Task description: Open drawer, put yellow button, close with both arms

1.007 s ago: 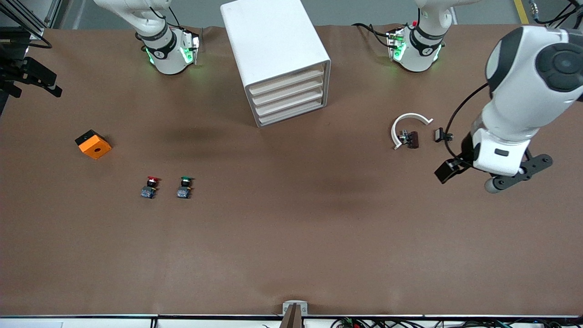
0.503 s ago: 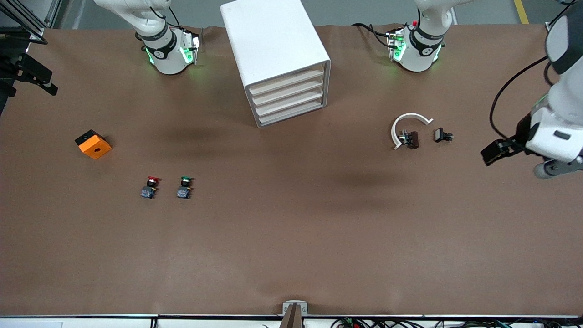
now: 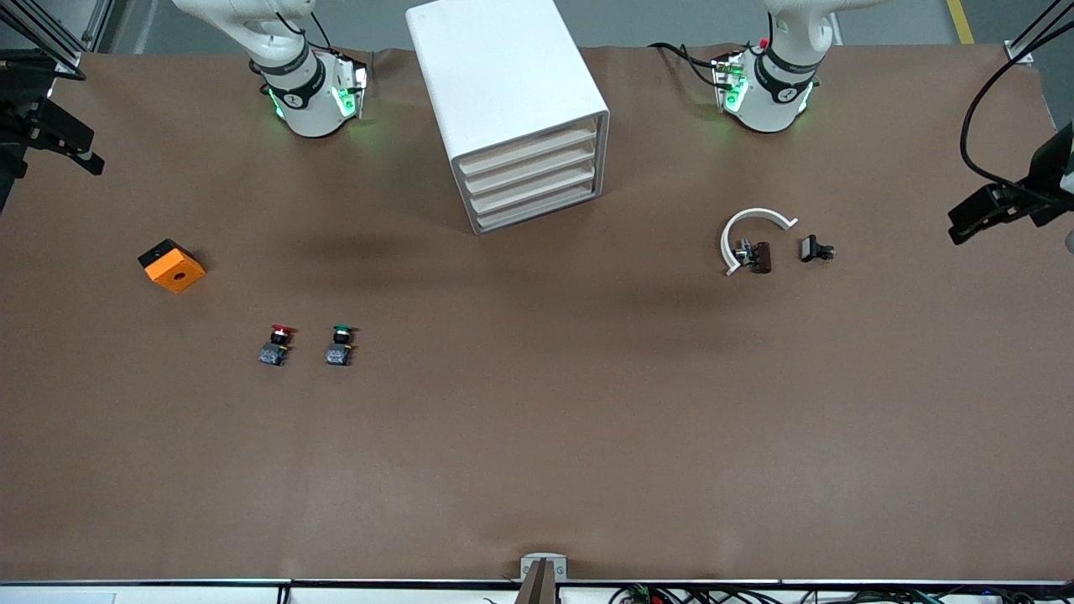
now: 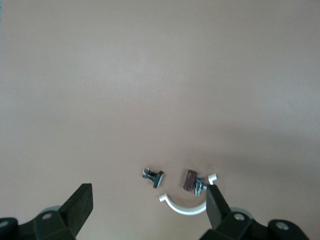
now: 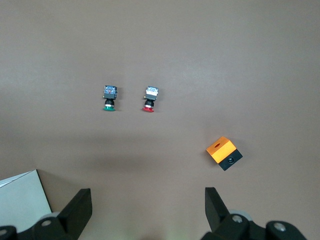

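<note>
I see the drawer (image 3: 529, 152) shut, top of four in the white cabinet (image 3: 503, 101) mid-table btwn the arm bases, long axis across its front, facing the camera and slightly the left arm's end. No yellow button visible. Left gripper (image 4: 147, 212) over that end, open, empty; right gripper (image 5: 147, 210) open, empty, waiting.

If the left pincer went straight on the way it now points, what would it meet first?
Probably bare table. The open left pincer looks down at it, and the middle of its wrist view is empty. The small black clip and white curved piece lie beside that line, though depth is unclear.
</note>
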You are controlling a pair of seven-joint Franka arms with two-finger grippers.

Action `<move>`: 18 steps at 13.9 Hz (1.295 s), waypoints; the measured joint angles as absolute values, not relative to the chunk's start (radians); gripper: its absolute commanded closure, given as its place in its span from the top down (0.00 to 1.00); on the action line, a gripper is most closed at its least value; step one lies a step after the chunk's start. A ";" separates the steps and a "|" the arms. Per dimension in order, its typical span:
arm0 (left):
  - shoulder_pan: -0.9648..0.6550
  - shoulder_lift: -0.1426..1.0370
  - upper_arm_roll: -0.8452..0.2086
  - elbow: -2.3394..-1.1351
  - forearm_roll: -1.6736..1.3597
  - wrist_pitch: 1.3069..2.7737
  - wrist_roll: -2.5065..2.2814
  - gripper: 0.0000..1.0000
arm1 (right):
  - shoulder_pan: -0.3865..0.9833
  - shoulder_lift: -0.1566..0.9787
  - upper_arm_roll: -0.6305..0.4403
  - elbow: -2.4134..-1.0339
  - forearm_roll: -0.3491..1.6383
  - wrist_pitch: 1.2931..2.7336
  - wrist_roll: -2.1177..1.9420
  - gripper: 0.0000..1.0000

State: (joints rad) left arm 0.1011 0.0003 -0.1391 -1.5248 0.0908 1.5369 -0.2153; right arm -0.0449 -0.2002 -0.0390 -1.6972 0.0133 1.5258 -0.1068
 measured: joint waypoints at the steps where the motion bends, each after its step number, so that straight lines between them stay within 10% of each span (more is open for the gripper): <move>1: 0.074 -0.029 -0.097 -1.552 0.053 1.531 -0.205 1.00 | -0.047 -0.200 -0.040 -1.697 0.013 1.524 -0.106 1.00; 18: 0.012 -0.205 -0.089 -1.725 0.009 1.510 -0.160 1.00 | -0.074 -0.180 -0.036 -1.643 0.014 1.487 -0.031 1.00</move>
